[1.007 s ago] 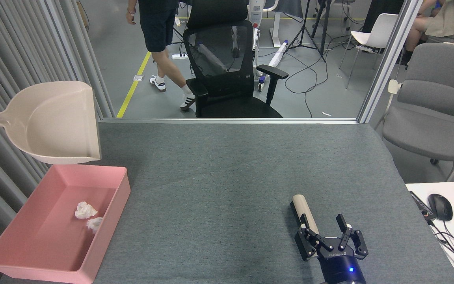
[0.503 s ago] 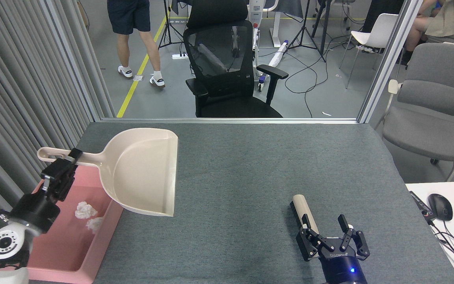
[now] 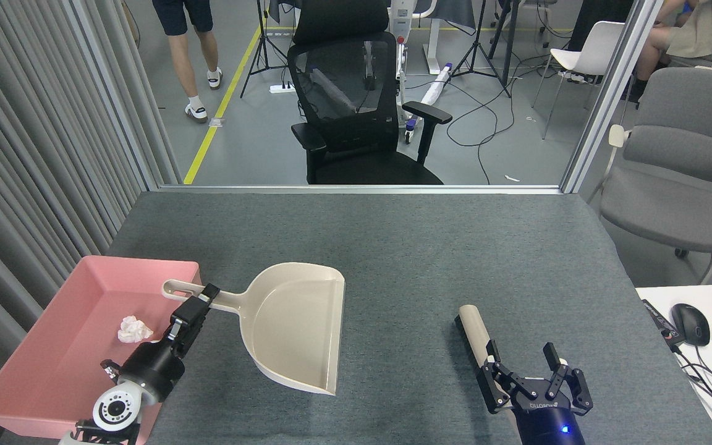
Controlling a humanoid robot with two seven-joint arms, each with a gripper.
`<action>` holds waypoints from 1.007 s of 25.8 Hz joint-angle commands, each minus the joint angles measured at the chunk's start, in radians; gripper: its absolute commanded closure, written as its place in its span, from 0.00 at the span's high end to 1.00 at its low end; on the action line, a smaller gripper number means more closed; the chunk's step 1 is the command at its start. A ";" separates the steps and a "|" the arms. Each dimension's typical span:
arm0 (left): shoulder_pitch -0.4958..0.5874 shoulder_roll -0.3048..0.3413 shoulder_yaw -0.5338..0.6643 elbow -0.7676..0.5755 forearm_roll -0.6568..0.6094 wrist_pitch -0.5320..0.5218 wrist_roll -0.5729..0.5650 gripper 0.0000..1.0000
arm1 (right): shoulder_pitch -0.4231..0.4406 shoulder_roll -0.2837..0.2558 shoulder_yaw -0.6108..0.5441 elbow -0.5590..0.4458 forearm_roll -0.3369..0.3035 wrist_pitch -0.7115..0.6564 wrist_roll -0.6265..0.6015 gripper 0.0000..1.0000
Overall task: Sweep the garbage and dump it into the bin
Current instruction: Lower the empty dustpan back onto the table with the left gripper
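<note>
One wad of garbage [image 3: 135, 329] shows in the pink bin [image 3: 41, 346] at the counter's [image 3: 393, 247] near left; my left arm hides any second. My left pincer [image 3: 198, 304] pinches the beige dustpan [image 3: 294, 324] handle. My right pincer [image 3: 536, 383] is spread beside a brush [image 3: 473, 330]. Office chairs and cables lie beyond.

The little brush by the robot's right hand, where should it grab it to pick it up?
Probably by the beige handle: round and bare, pointing back towards the robot across the grey table, with the dark bristles along one side. The right gripper sits open at its near end, so coming from above looks simplest.
</note>
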 commanded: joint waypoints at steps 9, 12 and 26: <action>0.002 -0.132 0.001 0.149 -0.134 -0.093 0.027 0.27 | 0.002 0.000 -0.003 0.000 0.000 -0.001 0.003 0.99; -0.006 -0.143 0.005 0.171 -0.137 -0.093 0.041 0.27 | 0.002 0.000 -0.005 0.000 0.000 -0.001 0.005 0.99; -0.066 -0.170 0.034 0.319 -0.122 -0.182 0.070 0.28 | 0.002 -0.006 -0.005 0.000 0.000 -0.001 0.005 0.99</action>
